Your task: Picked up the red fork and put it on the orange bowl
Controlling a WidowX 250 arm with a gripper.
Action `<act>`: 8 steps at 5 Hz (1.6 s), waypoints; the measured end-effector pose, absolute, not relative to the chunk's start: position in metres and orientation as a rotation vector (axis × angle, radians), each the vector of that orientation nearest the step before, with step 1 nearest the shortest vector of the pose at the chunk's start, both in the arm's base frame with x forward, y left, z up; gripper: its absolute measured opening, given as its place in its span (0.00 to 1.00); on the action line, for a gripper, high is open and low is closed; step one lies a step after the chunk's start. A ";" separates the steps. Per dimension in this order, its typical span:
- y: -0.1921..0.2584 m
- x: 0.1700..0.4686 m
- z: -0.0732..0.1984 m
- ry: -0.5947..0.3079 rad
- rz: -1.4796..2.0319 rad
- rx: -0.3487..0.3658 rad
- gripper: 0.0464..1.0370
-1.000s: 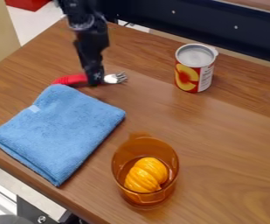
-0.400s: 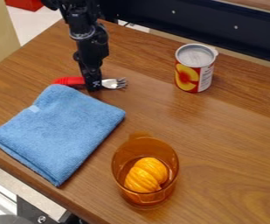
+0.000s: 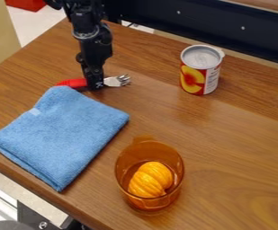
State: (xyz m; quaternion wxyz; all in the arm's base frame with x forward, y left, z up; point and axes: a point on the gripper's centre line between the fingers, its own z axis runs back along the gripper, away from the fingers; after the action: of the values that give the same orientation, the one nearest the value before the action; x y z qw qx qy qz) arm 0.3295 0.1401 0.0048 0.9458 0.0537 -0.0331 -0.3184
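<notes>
We record: one claw (image 3: 95, 86), clamped on one red fork (image 3: 73, 82) near a blue cloth (image 3: 60, 132); one orange cup (image 3: 147, 204), upright.

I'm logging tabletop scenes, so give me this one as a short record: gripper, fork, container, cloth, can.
gripper: black, at the fork's middle
fork: red handle, metal tines pointing right in the view
container: orange, see-through, yellow-orange ridged item inside
cloth: blue, folded
can: upright, far side of table
</notes>
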 end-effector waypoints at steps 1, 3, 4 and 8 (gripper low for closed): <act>0.141 0.334 0.007 -0.072 -0.619 0.136 0.28; 0.145 0.342 0.029 -0.054 -0.689 0.087 0.28; 0.141 0.333 0.036 -0.051 -0.744 0.018 0.28; 0.057 0.261 0.082 -0.012 -0.603 -0.006 0.28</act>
State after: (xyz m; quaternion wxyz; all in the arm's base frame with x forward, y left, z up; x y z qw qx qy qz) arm 0.2614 0.0565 0.0824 0.9549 -0.0027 -0.0060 -0.2970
